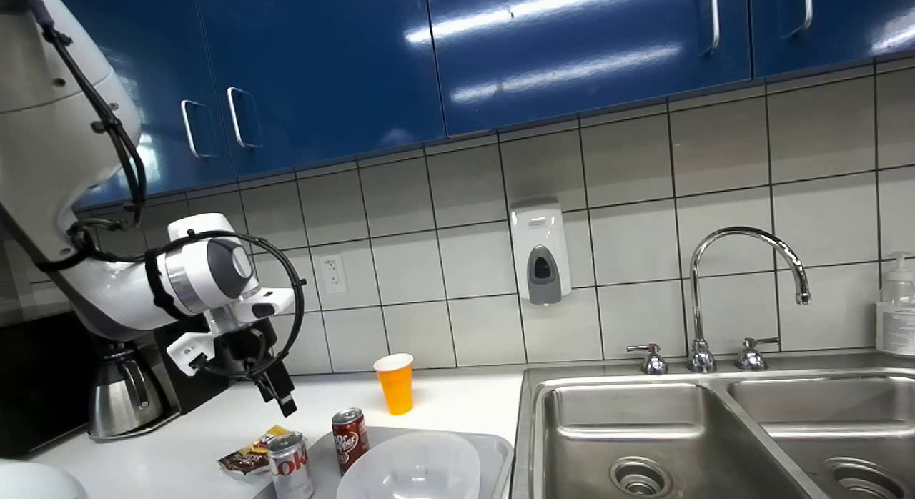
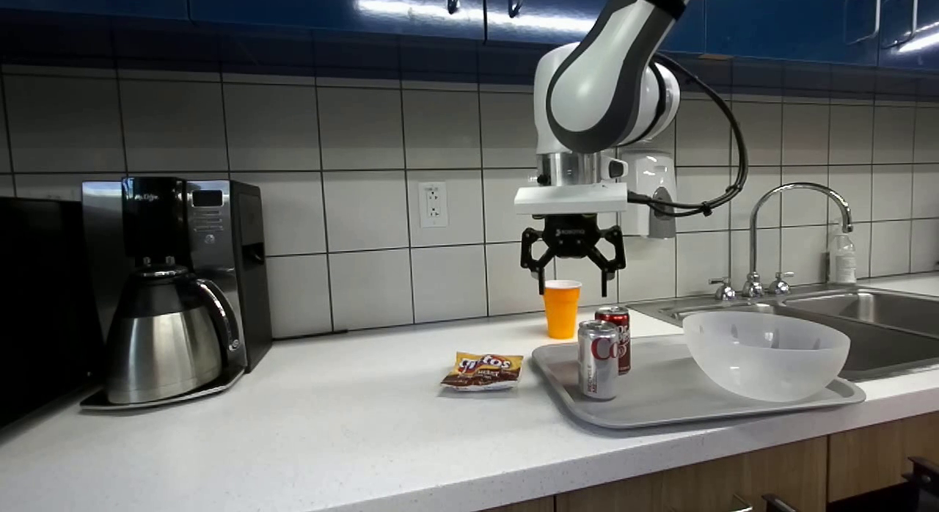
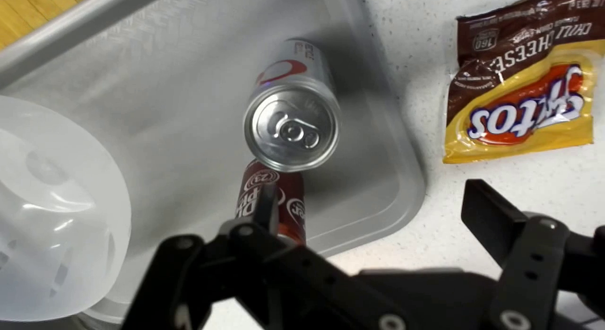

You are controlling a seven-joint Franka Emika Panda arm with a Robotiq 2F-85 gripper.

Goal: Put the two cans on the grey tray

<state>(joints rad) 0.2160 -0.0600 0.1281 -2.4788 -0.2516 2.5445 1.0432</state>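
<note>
A silver Diet Coke can (image 2: 598, 361) and a dark red Dr Pepper can (image 2: 622, 339) stand upright on the grey tray (image 2: 660, 402), near its end by the snack bag. Both cans show in both exterior views; the silver can (image 1: 290, 465) is cut by the lower edge in the first only, and the red can (image 1: 349, 445) is behind it. In the wrist view the silver can (image 3: 292, 122) partly covers the red can (image 3: 290, 193), and a finger also crosses the red can. My gripper (image 2: 573, 288) is open and empty, high above the counter near the cans, touching nothing.
A translucent bowl (image 2: 766, 358) stands on the tray's other part. A Fritos bag (image 2: 483, 372) lies on the counter beside the tray. An orange cup (image 2: 562, 310) stands behind the cans. A coffee maker (image 2: 176, 292) is farther along; the sink (image 1: 643, 442) adjoins the tray.
</note>
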